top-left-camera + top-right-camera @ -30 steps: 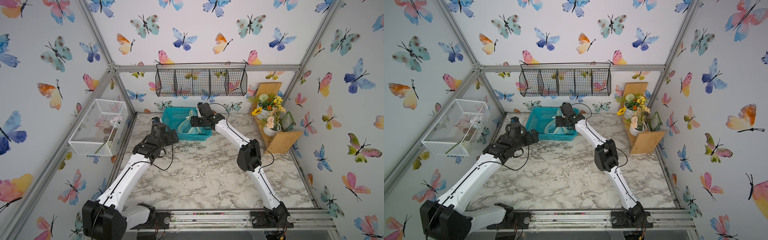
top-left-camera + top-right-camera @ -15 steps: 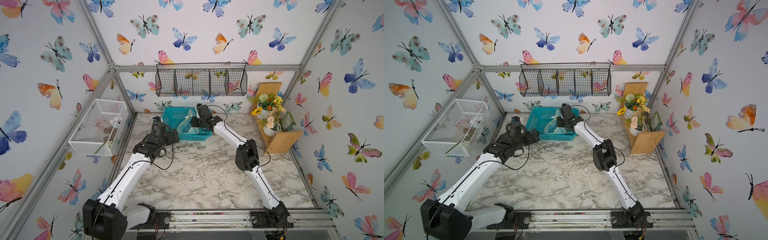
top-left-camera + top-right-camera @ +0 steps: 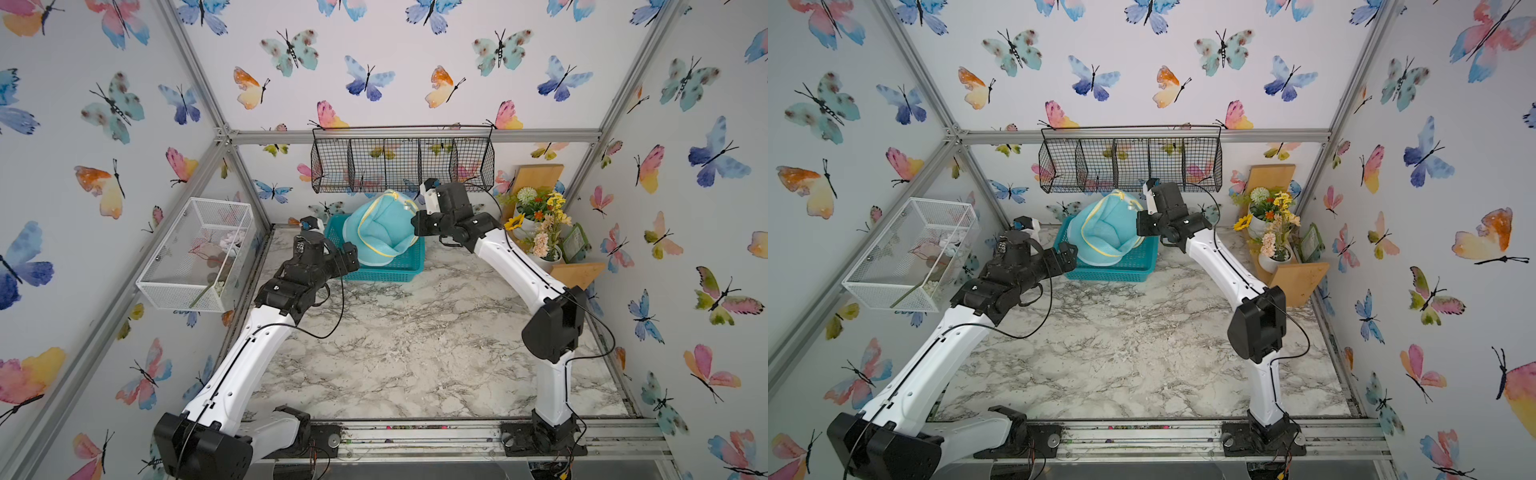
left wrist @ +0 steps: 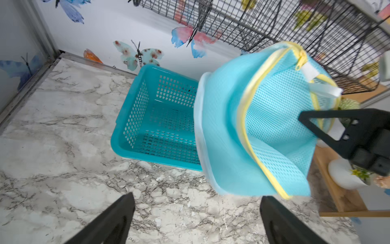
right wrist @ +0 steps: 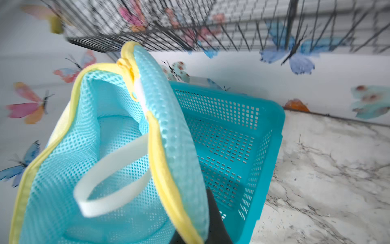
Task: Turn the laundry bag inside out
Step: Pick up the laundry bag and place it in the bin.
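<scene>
Left gripper (image 4: 198,221) hangs with its jaws spread wide and nothing between them, just off the front left corner of the teal basket (image 3: 390,272); if it reaches in from there it may only shove the springy cloth aside instead of catching an edge. Above the basket, lifted out of it, hangs the laundry bag (image 3: 380,232), its mouth open, with yellow piping round the opening. Its top sits close under the black wire rack (image 3: 403,166) that hangs over the basket's back wall, so the zip pull (image 4: 300,60) or the white ribbon loop (image 5: 114,179) could, in my judgement, snag on the wires if the bag goes higher. At the basket's right side the right gripper (image 4: 310,121) is pressed together on the bag's rim near the piping, and the whole bag hangs from that one pinch; a thin bite on slick mesh could slip, and the bag would drop back into the basket or onto the marble table (image 3: 415,353). Further right of the basket stand the flower pots (image 3: 540,216), near enough to the right arm that a wide swing might knock them. How much cloth sits in the pinch is hidden, since only one finger shows past the mesh; the right wrist view is smeared; whether the bag's lowest fold touches the basket I cannot tell, nor which face is the true outside
</scene>
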Motion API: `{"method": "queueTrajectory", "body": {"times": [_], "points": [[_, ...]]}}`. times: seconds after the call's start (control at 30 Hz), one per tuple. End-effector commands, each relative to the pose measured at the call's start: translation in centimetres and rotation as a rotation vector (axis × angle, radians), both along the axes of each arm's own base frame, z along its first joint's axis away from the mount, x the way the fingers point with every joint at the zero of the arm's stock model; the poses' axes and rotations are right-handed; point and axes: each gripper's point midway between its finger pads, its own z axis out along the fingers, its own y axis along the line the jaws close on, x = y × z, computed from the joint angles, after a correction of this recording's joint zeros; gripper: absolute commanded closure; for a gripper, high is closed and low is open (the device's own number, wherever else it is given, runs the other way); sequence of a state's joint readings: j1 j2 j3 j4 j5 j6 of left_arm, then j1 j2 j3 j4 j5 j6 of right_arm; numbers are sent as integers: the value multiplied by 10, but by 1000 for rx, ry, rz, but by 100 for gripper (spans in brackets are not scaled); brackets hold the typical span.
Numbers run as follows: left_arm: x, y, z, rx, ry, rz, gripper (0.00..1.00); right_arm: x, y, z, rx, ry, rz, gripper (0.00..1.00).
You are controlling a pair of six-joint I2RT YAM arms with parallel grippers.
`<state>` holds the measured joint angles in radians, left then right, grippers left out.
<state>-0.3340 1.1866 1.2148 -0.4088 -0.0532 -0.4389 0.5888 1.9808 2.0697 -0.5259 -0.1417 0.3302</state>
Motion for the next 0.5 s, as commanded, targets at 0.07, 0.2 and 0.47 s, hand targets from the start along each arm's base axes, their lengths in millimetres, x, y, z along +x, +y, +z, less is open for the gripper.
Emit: {"method": "queueTrajectory", "body": {"times": [0.07,0.2,0.47], "points": [[-2,-37,36,-161,-55,-175,1,-45,-19,-7,-108,64,74,98],[-7,-59,57,-320,-65,-264,1,-54,-42,-23,-189,107,9,98],[-24,-76,70,-462,-1,-346,1,-48,-67,-31,-289,133,-112,97]]}}
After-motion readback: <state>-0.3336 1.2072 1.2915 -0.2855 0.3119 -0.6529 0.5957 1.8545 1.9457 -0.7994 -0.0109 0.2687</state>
